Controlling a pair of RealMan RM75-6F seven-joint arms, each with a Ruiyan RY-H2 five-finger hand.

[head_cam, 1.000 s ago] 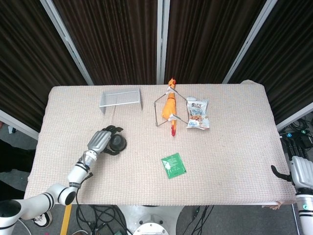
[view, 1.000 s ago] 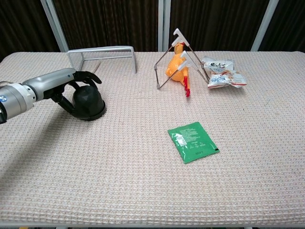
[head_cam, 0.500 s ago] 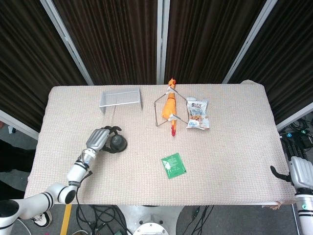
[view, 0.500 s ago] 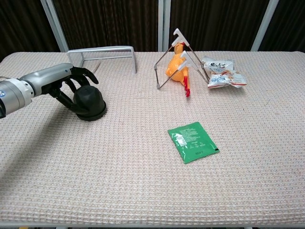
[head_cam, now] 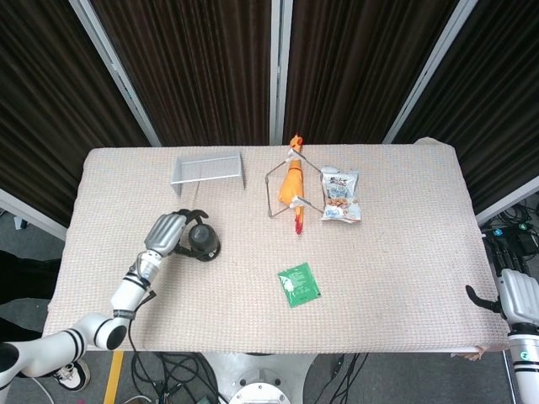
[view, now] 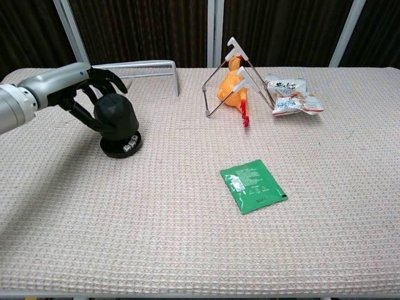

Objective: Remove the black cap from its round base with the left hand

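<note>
One domed black plastic cap (view: 115, 114): gripped in my left hand (view: 87, 87), fingers (view: 107, 80) curled over its top, held just above its base and clear of it. A second ago it still sat down on the base with my fingers round it; half a second ago likewise; now it is raised.

One flat round black base (view: 122, 145): on the woven beige table cover (view: 187, 250), left of centre, directly under the cap. Small pale cubes (view: 130, 145) lie on it, newly uncovered; I make out about three, markings too small to read.

One silver wire rack (view: 134, 69): far left of the table, behind my left hand. Unmoved.

One orange rubber chicken (view: 233, 86) on one metal wire stand (view: 226, 75): far centre. Unmoved.

One clear snack packet (view: 290, 95) with printed label: right of the chicken; writing not legible.

One green foil sachet (view: 252, 185): lying flat, centre front; white print unreadable. Unmoved.

My right hand (head_cam: 515, 296): at the table's right edge, only partly in the head view; whether it is open or closed I cannot tell.
</note>
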